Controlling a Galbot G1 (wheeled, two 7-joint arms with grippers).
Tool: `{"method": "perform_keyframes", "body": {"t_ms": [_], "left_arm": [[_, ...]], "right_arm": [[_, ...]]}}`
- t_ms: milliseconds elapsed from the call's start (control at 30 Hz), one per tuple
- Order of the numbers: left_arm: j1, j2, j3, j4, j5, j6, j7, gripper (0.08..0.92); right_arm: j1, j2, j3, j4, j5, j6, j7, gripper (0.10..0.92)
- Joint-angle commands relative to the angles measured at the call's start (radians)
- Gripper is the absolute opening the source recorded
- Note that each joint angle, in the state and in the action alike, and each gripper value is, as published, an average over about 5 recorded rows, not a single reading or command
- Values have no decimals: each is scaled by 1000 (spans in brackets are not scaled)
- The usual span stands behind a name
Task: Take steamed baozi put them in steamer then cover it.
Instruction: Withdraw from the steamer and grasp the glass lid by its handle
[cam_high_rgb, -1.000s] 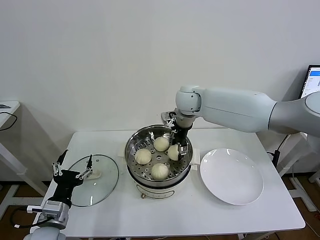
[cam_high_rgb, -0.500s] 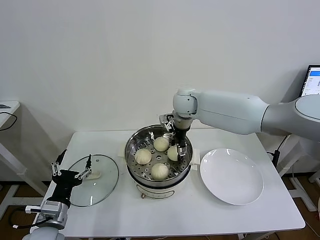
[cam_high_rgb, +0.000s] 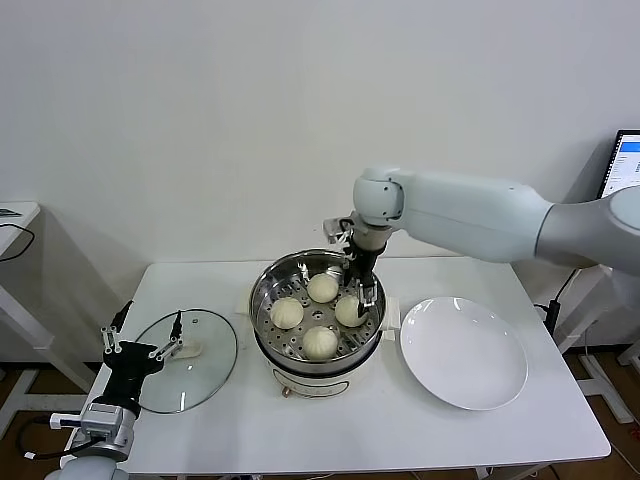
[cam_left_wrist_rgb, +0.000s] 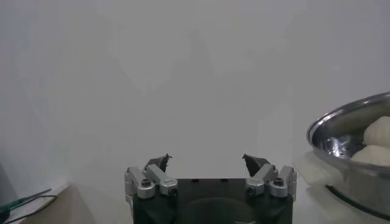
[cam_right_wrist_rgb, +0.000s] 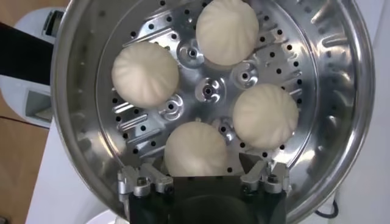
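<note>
Head view, from left to right: left gripper (cam_high_rgb: 143, 340) parked high at the near left table corner, fingers spread wide and holding nothing, poised well above the near left edge of the glass lid (cam_high_rgb: 190, 372), which lies flat on the white table (cam_high_rgb: 330, 430) with bare surface all round. At centre, the steamer (cam_high_rgb: 318, 318), uncovered, on its white base, rim close to the white plate (cam_high_rgb: 463, 352) on its right but apart from it. Four steamed baozi (cam_high_rgb: 319, 341) on the perforated tray, spaced in a ring, none touching another. Plate bare, its right edge near the table's right side; open tabletop near and far of it. Right arm reaching in from the right, bent down at the wrist, right gripper (cam_high_rgb: 364, 290) hanging inside the steamer's far right rim, just above the rightmost bun, jaws fully parted and gripping nothing

Left wrist view: only the left gripper's two finger tips (cam_left_wrist_rgb: 159, 162) against the white wall, wide gap between, and a slice of the steamer with two buns at the side; lid hidden from it

Right wrist view: straight down into the steamer, showing the hole pattern and central bosses of the tray, clearer than in the head view; nearest bun sitting between the open fingers (cam_right_wrist_rgb: 141, 180), not clamped; plate's edge just in sight at the bottom left, lid out of sight
</note>
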Motion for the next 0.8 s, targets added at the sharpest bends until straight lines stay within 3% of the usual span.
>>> {"method": "perform_keyframes", "body": {"t_ms": [33, 300, 567, 667, 800], "left_arm": [[0, -1, 3, -2, 2, 5, -3, 823], [-6, -5, 8, 5, -10, 24, -23, 823], [-25, -15, 10, 18, -22, 31, -40, 823], [-29, -19, 11, 27, -22, 23, -43, 823], [-34, -26, 15, 39, -8, -8, -45, 823]], "right_arm": [[80, -168, 86, 60, 81, 3, -31, 823], [-93, -427, 426, 187, 125, 10, 92, 823], [-377, -618, 734, 326, 377, 101, 617, 823], [-604, -667, 931, 373, 457, 136, 807, 823], [-1003, -691, 1303, 438, 480, 213, 956, 823]]}}
